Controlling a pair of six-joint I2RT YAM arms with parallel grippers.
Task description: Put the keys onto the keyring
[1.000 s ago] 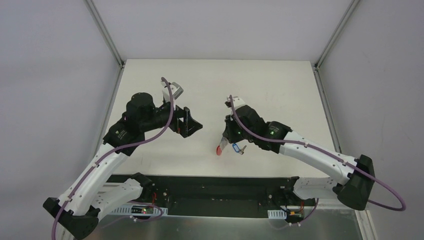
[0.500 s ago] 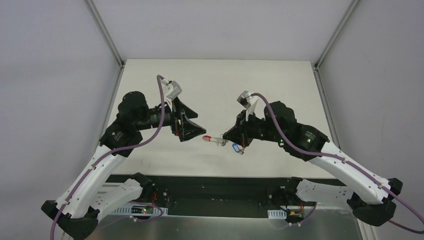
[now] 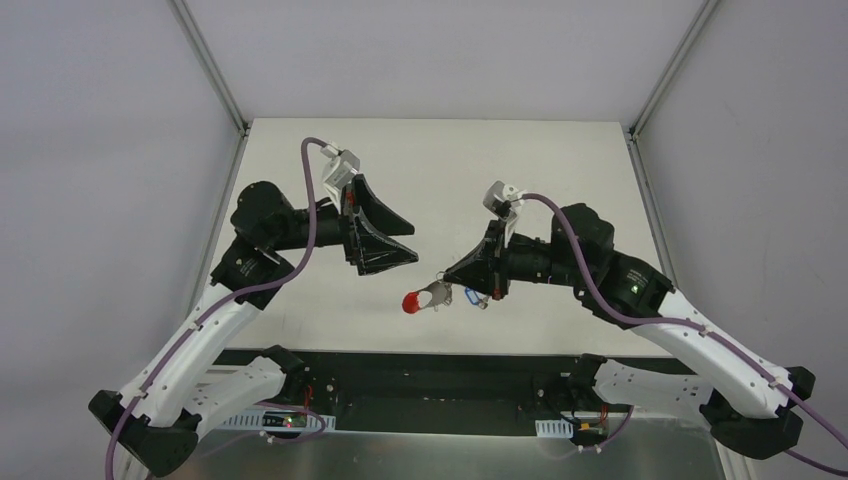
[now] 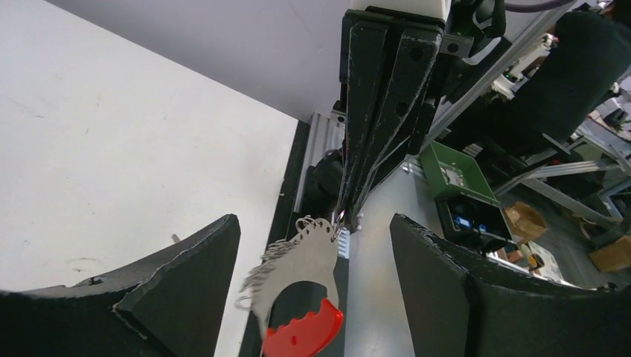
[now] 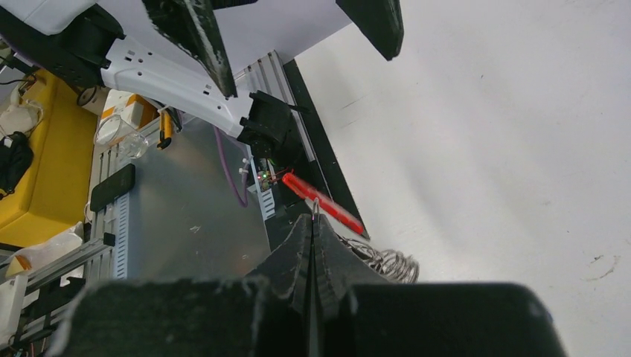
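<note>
And there's the keyring [image 3: 425,297], up off the surface [image 3: 560,170], dangling over the middle of the near edge! It's pinched at its top by the right end effector [image 3: 447,283], whose jaws are clamped tight on it with no gap showing. From the left wrist view you get the shape of it: a flat silvery tab [image 4: 306,256] with a fan of thin wire rings [image 4: 260,271] along one side, and a glossy red strip [image 4: 305,336] of curved, ridged plastic at the bottom. Its long axis runs down from the pinch, red end lowest. From overhead it slants away from the right end effector's tip toward the left side of the surface, roughly along the near edge. The right wrist view catches the red strip [image 5: 324,201] edge-on as a thin bar, with the coiled wire [image 5: 387,262] just beside the closed fingers [image 5: 294,256].

The keys [image 3: 475,297] lie close by near the near edge, under the right end effector: a blue tag [image 3: 470,294] of oblong plastic, with the small dark metal key pointing toward the right corner.

Facing the keyring, the left end effector [image 3: 414,245] has its black, wedge-shaped fingers [image 4: 186,275] spread wide, holding nothing, close to the keyring but not touching it.
</note>
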